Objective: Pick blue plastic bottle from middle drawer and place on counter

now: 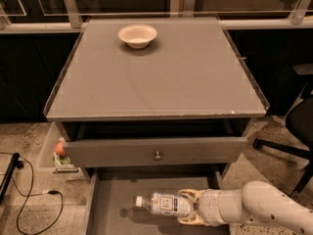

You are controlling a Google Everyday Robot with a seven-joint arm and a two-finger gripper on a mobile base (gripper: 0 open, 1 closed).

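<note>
Nearest of all, below and forward of the counter (161,82), the middle drawer (110,197) stood pulled out, its flat grey floor showing under the counter's front edge. The blue plastic bottle (164,204) was held on its side over that drawer — white cap toward the counter's left side, labelled body running toward its right. The gripper (184,207) was at the bottle's base end, low beneath the front right part of the counter. One pale finger sat on the far side of the bottle and one on the near side, both against it, so the bottle was clasped between them. The bottle hung clear of the drawer floor. The white arm (266,210) ran off from the gripper, below the counter's front right corner.

Just under the counter's front edge a grey drawer front (122,153) sat slightly forward, with a small round knob (157,155) at its middle. By the counter's front left corner a pale bin (46,155) stood on the speckled floor (24,136), with a dark cable (51,193) nearer than it. Off the counter's right side stood a dark chair (298,126).

On the counter itself — toward its far edge, left of centre — a white bowl (137,35) sat upright.
</note>
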